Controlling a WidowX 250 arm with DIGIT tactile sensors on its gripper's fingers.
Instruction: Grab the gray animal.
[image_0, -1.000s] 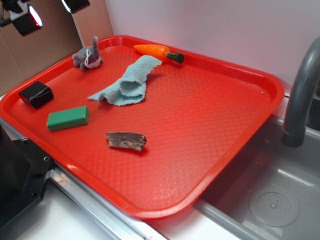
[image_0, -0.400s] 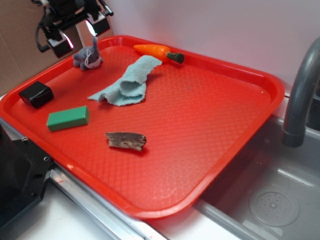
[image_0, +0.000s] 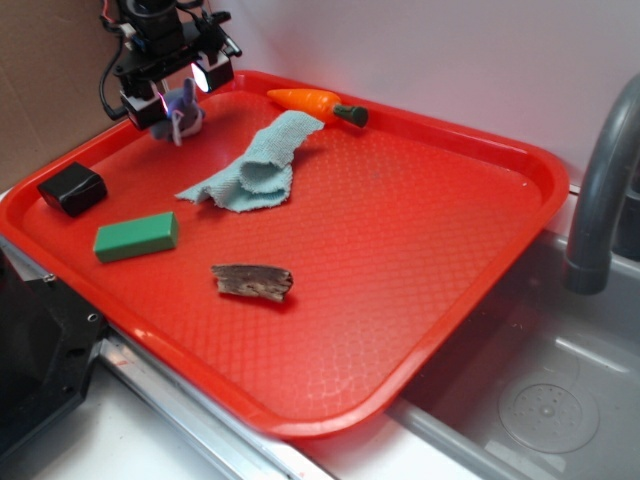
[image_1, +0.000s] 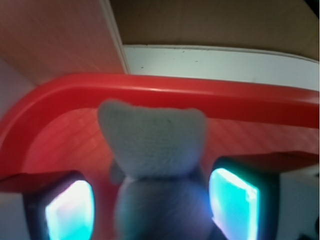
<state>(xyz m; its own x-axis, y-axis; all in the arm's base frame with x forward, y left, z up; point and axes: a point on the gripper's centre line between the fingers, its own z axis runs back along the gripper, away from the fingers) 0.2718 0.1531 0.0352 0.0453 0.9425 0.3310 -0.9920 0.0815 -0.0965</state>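
Exterior view: since a moment ago the claw (image_0: 172, 98) has dropped from above the far-left corner of the red tray (image_0: 480, 150) down onto the gray bunny (image_0: 180, 108), which now shows between its 2 lit fingers (image_0: 212, 75). That puts the grab within reach; I judge closing is the next step. The tray also holds a black block (image_0: 72, 188), a green block (image_0: 136, 236), a bark-like piece (image_0: 252, 281), a blue-gray cloth (image_0: 255, 165) and a toy carrot (image_0: 315, 102), all apart from the bunny.

Wrist view: the bunny (image_1: 152, 165) sits centred between the fingers (image_1: 232, 202), near the tray rim (image_1: 200, 97). The claw is open, with a gap showing on each side.
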